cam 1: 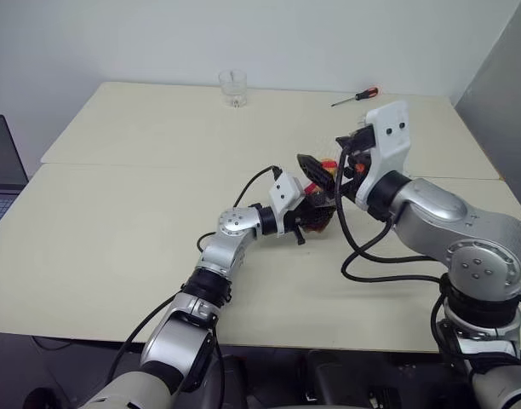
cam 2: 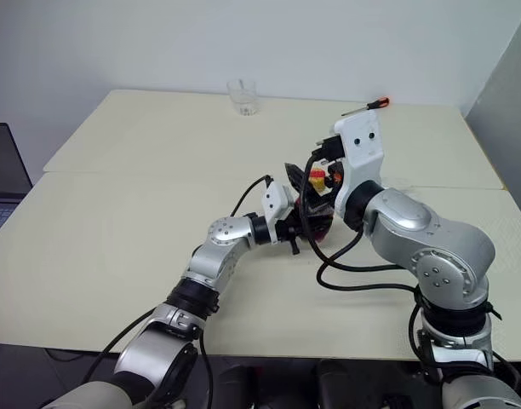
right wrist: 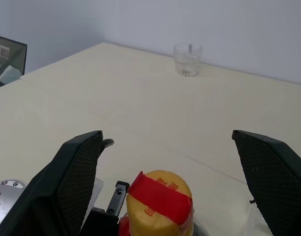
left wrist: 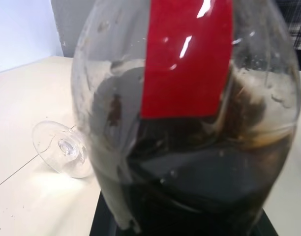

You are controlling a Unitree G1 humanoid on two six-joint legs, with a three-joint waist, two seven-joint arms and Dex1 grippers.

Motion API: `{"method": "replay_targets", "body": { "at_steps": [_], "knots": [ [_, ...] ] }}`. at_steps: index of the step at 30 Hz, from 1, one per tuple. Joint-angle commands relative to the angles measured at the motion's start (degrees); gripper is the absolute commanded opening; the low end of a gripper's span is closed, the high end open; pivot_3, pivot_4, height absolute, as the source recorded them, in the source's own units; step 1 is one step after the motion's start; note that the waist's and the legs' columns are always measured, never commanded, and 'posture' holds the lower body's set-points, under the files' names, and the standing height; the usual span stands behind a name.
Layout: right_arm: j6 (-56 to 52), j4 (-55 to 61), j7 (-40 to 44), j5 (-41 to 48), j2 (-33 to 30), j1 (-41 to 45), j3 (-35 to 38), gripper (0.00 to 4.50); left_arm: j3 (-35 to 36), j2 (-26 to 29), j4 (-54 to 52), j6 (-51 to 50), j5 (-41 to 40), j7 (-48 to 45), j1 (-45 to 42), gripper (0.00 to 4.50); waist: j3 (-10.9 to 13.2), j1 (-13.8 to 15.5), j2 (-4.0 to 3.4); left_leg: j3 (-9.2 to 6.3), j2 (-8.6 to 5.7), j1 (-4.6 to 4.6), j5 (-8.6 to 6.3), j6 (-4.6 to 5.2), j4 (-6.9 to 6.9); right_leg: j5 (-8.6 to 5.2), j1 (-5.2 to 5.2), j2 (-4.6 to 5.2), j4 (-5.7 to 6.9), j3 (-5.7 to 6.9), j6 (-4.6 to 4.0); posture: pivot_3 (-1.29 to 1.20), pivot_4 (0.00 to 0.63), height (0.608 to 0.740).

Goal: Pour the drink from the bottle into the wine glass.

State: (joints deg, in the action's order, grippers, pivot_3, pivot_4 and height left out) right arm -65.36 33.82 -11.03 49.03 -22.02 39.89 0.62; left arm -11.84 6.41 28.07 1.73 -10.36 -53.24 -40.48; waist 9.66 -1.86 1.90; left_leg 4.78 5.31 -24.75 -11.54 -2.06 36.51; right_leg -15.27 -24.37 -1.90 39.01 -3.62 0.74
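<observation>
The bottle (cam 1: 323,213) is held up over mid-table, a squat clear plastic one with the dark drink (left wrist: 199,187) in its lower half and a red label strip (left wrist: 185,59). My left gripper (cam 1: 314,217) reaches in level from the left and is shut on the bottle's body. The yellow cap with a red band (right wrist: 160,201) sits just below my right gripper (right wrist: 167,135), whose jaws stand open either side of it without touching. Beside the bottle shows the wine glass's round foot (left wrist: 62,152), tilted toward the camera; its bowl is hidden behind the bottle.
A short clear tumbler (cam 1: 233,88) stands at the table's far edge. A red-handled screwdriver (cam 1: 356,96) lies at the far right. A laptop (cam 1: 1,170) sits off the left side. A seam (cam 1: 158,166) runs across the cream tabletop.
</observation>
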Motion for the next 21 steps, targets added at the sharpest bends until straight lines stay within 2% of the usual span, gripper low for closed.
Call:
{"method": "replay_targets", "body": {
  "at_steps": [1, 12, 21],
  "knots": [
    [-0.6, 0.4, -0.1, -1.3, 1.0, 1.6, 1.2, 4.5, 0.8, -0.3, -1.5, 1.6, -0.3, -0.2, -1.4, 0.77, 0.0, 0.0, 0.0, 0.0, 0.0, 0.0, 0.0, 0.0, 0.0, 0.0, 0.0, 0.0, 0.0, 0.0, 0.0, 0.0, 0.15, 0.74],
    [-1.8, -0.8, 0.3, -4.4, 3.5, 1.2, 2.4, 4.5, 0.9, 0.0, -2.1, 1.5, -0.3, 0.1, -0.9, 0.77, 0.0, 0.0, 0.0, 0.0, 0.0, -0.01, 0.0, 0.0, 0.0, 0.0, 0.0, 0.0, -0.01, 0.01, 0.0, 0.0, 0.15, 0.74],
    [-3.6, 0.0, 1.8, -6.0, 2.6, -0.1, 4.9, 4.5, 0.9, -0.1, -1.8, 1.7, -0.2, 0.1, -1.1, 0.77, 0.0, 0.0, 0.0, 0.0, -0.01, -0.01, 0.0, 0.0, 0.0, 0.0, 0.0, 0.0, -0.01, 0.01, 0.0, 0.0, 0.15, 0.74]
  ]
}}
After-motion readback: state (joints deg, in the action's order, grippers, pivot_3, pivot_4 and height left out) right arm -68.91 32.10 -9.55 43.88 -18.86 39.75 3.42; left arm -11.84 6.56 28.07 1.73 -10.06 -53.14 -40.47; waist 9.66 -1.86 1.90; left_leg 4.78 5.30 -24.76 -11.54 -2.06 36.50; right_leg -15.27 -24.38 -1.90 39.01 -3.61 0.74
